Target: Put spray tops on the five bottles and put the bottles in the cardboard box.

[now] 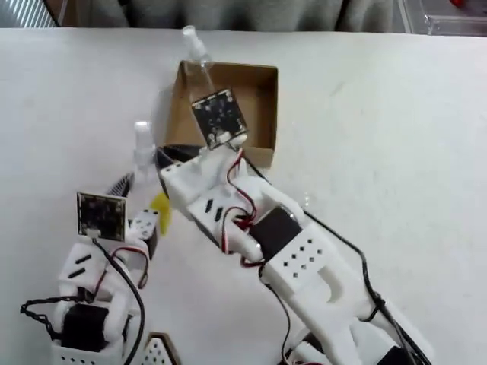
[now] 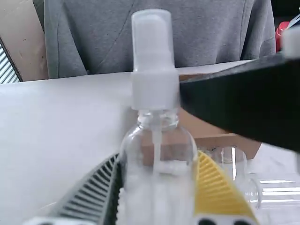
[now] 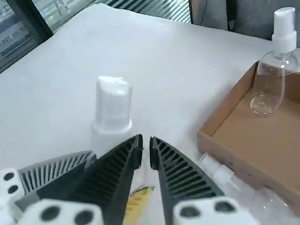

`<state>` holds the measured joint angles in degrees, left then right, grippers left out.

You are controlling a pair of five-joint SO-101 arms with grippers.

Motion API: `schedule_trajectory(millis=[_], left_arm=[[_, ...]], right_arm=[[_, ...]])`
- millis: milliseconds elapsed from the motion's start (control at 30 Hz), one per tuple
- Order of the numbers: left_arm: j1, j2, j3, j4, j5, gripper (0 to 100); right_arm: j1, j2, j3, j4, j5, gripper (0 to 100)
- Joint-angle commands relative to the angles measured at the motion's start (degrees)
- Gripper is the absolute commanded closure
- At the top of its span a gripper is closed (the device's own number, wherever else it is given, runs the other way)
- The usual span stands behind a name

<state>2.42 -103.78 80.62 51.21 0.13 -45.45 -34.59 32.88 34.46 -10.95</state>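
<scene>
A clear bottle (image 2: 157, 154) with a white spray top (image 2: 153, 61) stands upright between the grey and yellow fingers of my left gripper (image 2: 157, 176), which is shut on it. From above, this bottle (image 1: 143, 148) stands just left of the cardboard box (image 1: 262, 99). My right gripper (image 3: 146, 146) has its black fingers together right beside that spray top (image 3: 112, 112), nothing between them. A second capped bottle (image 3: 273, 70) stands upright in the box's far corner (image 1: 195, 53). More clear bottles (image 2: 262, 183) lie on the table by the box's near wall.
The right arm (image 1: 304, 258) stretches diagonally from the lower right across the box's near wall. The left arm's base (image 1: 91, 304) sits at the lower left. A person in grey sits behind the far table edge. White tabletop lies open to the right.
</scene>
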Motion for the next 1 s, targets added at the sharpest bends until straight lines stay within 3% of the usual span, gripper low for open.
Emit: schedule_trajectory(millis=[0,367,500,767,967], left_arm=[[0.6,-0.8,-2.5,-0.4,-0.3,97],[-1.2,-0.8,-2.7,-0.6,-0.2,97],[-4.9,-0.8,-3.2,-2.4,2.3,97],[-6.0,-0.4,-6.9,-3.2,3.8,97],[-6.1,12.8,-13.5,-4.9,3.9,97]], right_arm=[[-1.7,-4.5,-3.5,1.3,0.7,98.4],[-0.8,-14.5,-3.4,15.5,1.0,98.4],[-1.1,-18.4,-2.1,21.8,6.0,98.4],[-0.9,-23.4,12.0,12.5,6.4,98.4],[-1.1,-31.4,21.6,6.7,6.4,98.4]])
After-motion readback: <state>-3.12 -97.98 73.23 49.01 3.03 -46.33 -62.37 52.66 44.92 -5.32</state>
